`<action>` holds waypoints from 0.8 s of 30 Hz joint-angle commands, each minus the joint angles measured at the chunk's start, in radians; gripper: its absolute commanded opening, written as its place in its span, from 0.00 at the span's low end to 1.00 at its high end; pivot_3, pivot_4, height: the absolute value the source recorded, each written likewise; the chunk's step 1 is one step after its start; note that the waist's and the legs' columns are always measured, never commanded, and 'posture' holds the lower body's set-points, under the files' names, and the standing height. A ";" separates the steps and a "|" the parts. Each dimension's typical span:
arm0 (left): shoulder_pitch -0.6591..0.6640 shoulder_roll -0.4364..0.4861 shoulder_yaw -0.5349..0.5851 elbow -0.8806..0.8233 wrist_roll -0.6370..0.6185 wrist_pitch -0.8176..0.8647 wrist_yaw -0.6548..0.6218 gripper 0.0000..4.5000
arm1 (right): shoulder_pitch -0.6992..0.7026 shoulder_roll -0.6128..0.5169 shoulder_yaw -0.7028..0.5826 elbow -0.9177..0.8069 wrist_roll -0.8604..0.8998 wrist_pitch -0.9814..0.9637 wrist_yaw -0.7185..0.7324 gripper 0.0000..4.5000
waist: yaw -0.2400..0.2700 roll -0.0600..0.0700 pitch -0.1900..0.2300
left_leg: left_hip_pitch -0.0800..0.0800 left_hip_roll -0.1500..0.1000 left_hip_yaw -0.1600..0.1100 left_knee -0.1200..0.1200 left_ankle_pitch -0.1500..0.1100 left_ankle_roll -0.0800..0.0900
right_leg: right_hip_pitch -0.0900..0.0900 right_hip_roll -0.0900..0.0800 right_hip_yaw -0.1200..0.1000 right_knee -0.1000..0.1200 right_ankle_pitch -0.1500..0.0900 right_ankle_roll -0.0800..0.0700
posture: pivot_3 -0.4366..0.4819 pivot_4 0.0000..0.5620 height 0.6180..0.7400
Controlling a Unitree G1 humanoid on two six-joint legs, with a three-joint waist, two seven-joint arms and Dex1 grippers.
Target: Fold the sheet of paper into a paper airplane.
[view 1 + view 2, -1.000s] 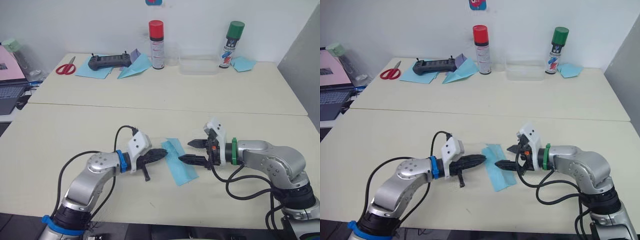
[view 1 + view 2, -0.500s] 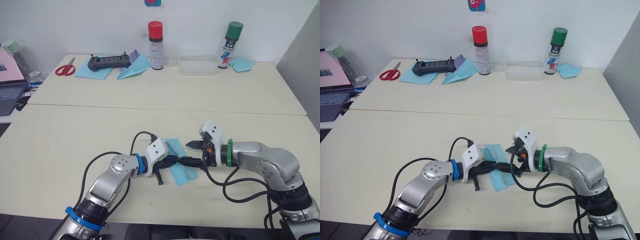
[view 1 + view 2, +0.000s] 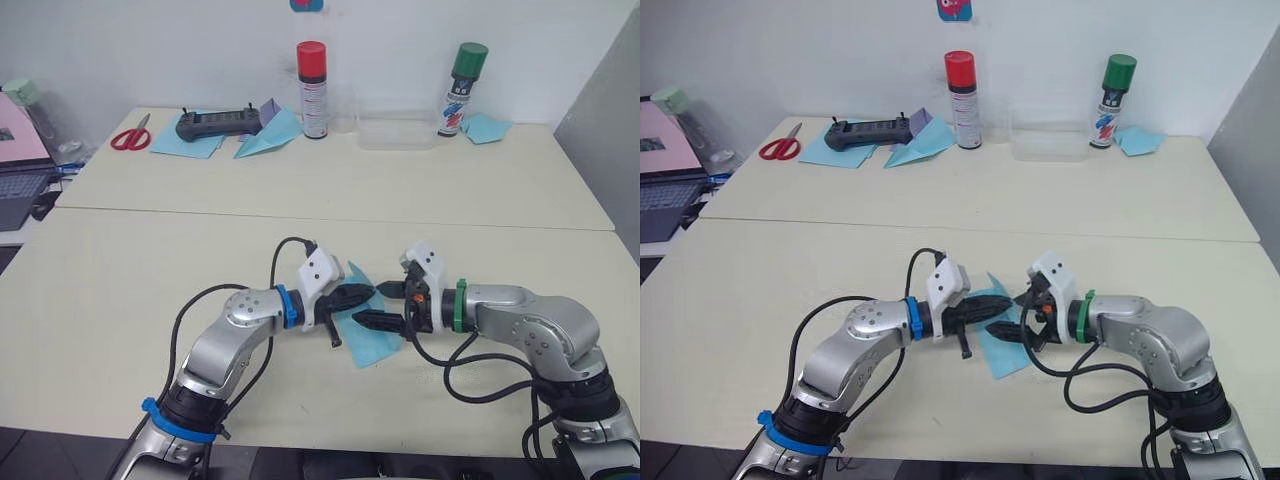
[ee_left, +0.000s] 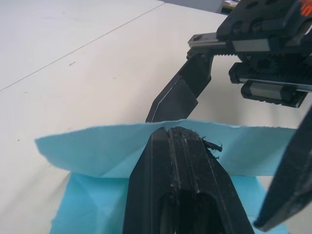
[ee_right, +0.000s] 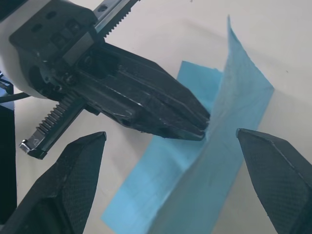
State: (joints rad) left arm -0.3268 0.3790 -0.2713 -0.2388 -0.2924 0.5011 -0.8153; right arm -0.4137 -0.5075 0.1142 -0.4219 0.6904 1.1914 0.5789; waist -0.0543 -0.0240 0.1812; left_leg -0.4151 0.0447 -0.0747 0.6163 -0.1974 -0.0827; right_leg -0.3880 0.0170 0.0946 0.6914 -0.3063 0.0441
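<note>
Sheet of paper (image 3: 368, 330): middle strip hidden behind the left gripper (image 3: 366, 293) and right gripper (image 3: 380, 304), which overlap it from 9 and 3 o'clock. Raised flap screens the table just behind it.

Left wrist view: the pinched edge is covered by the closed fingers (image 4: 178, 161); sheet cut off at the frame edge.

Right wrist view: finger bases cut off by the frame edge.

Spray-can labels (image 3: 313, 95) too small to read.

Labels on both spray cans (image 3: 312, 88) seem too small to read.
</note>
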 commanded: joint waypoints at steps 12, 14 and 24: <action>0.039 0.045 -0.039 -0.029 0.039 -0.017 -0.010 0.00 | 0.021 -0.047 -0.015 0.060 -0.059 -0.058 -0.012 0.38 | 0.000 0.000 0.000 | 0.000 0.000 0.000 0.000 0.000 0.000 | 0.000 0.000 0.000 -0.001 0.000 0.000 | 0.48 0.27 1.00; 0.045 0.063 -0.043 -0.024 0.052 -0.028 -0.018 0.00 | 0.030 -0.055 -0.012 0.070 -0.072 -0.072 -0.008 0.22 | 0.000 0.000 0.000 | 0.000 0.000 0.000 0.000 0.000 0.000 | 0.000 0.000 0.000 -0.001 0.000 0.000 | 0.48 0.27 1.00; 0.084 0.071 -0.106 0.186 0.175 -0.126 0.008 0.00 | 0.076 -0.007 -0.103 0.051 -0.033 0.022 -0.071 0.01 | 0.001 0.000 -0.001 | 0.000 0.000 0.000 0.000 0.000 0.000 | 0.001 0.000 0.000 -0.002 0.000 0.000 | 0.48 0.27 1.00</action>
State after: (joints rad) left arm -0.2704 0.4307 -0.3485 -0.1042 -0.1616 0.3723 -0.8081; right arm -0.3451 -0.5183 0.0453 -0.3361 0.6314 1.1843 0.5230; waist -0.0534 -0.0238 0.1802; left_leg -0.4146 0.0446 -0.0744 0.6158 -0.1974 -0.0826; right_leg -0.3867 0.0169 0.0950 0.6894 -0.3063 0.0442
